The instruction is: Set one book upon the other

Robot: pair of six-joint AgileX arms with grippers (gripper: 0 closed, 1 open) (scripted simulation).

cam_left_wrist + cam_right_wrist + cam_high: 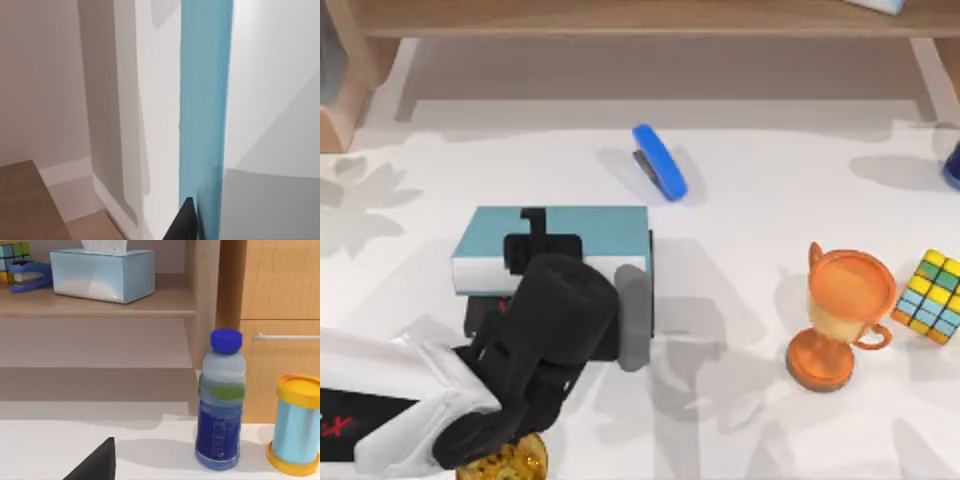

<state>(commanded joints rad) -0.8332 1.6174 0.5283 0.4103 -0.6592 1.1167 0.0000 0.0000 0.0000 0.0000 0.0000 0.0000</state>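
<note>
Lying tilted at the left-centre of the surface (pixel 740 200): blue book (pixel 590 232), long axis running left to right across the top view, white page edges facing the near side. Sitting partly over the black book (pixel 485 318), of which just a dark strip is peeking out beneath, near the arm. Left tool (pixel 532 240) reaching over the blue book from the lower left, fingers straddling its top cover and near edge; gripping or merely resting, cannot tell.

Appearing in the left wrist view: blue book (pixel 205 100) close up as a tall blue band beside pale page edges, one dark fingertip (pixel 184 222) poking in next to it, plus a wooden corner.

Spreading across the top view elsewhere: stapler (pixel 660 162) lying slantwise beyond the books, trophy (pixel 840 318) standing at the right, cube (pixel 932 295) just beside it.

Looking out from the right wrist view: bottle (pixel 221 400) standing upright before a cabinet, can (pixel 296 425) near it, tissue box (pixel 102 274) on a shelf. Right tool: open or closed, cannot tell.
</note>
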